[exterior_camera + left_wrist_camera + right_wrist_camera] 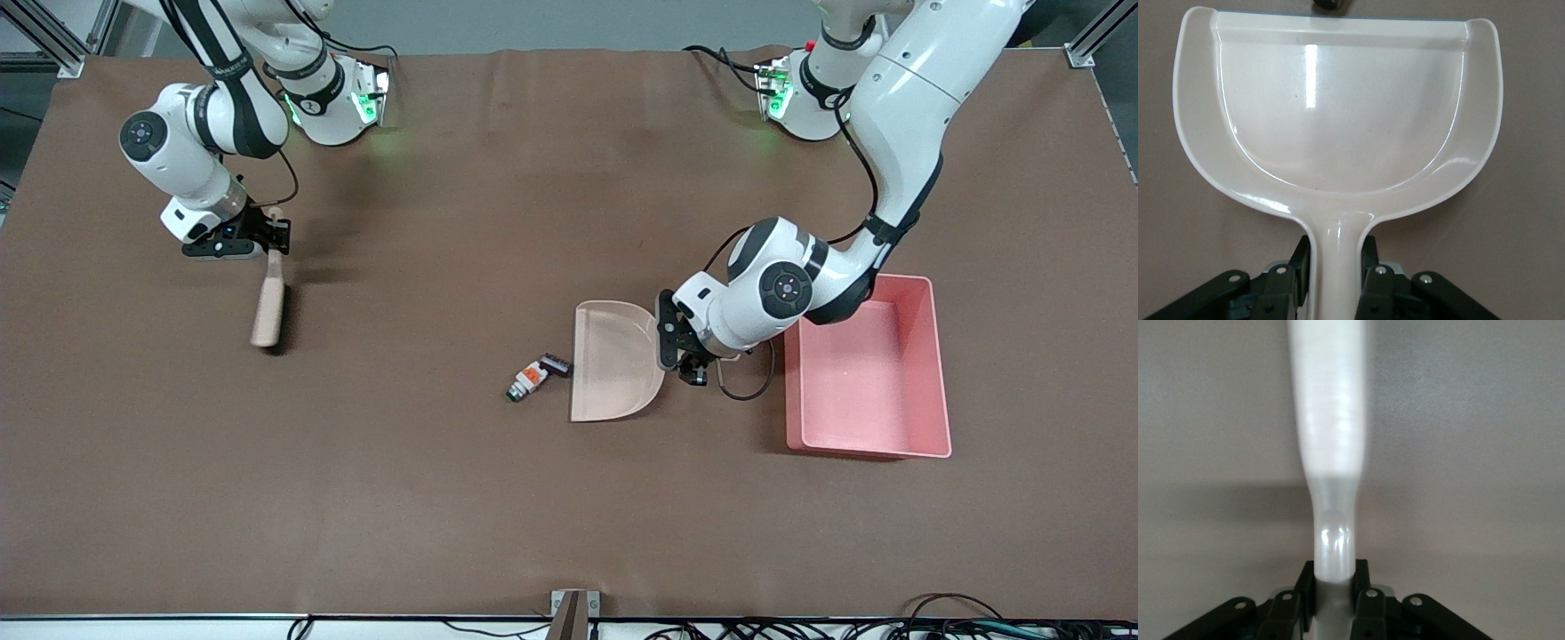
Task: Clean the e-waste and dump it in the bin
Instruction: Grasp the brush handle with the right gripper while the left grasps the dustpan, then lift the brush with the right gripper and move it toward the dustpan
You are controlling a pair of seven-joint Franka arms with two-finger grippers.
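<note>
Clamping the dustpan (1338, 127) by its handle, the left gripper (1336, 277) has its fingers (1288, 283) closed tight on the stem, one each side, with no gap showing. From that gripper the e-waste (537, 376) lies past the pan's open lip, at about nine o'clock in the front view, just beside the lip but not yet on it. Its long axis runs on a slant, black end piece nearest the lip at roughly two o'clock, the grey-green end pointing away at eight. So the left arm is much the nearer of the two.

The right gripper (1335, 597) grips a brush (268, 298) by its narrow neck, fingers (1293, 600) shut on it. That brush sits well apart from the e-waste, toward the right arm's end of the table, its head resting low on the brown table (444, 498).

The bin (938, 356) stands toward the left arm's end, at three o'clock from the dustpan, near the left arm's wrist.

My reading: the sweep has not yet begun, and the brush must cross to the e-waste to push it toward three o'clock into the pan.
</note>
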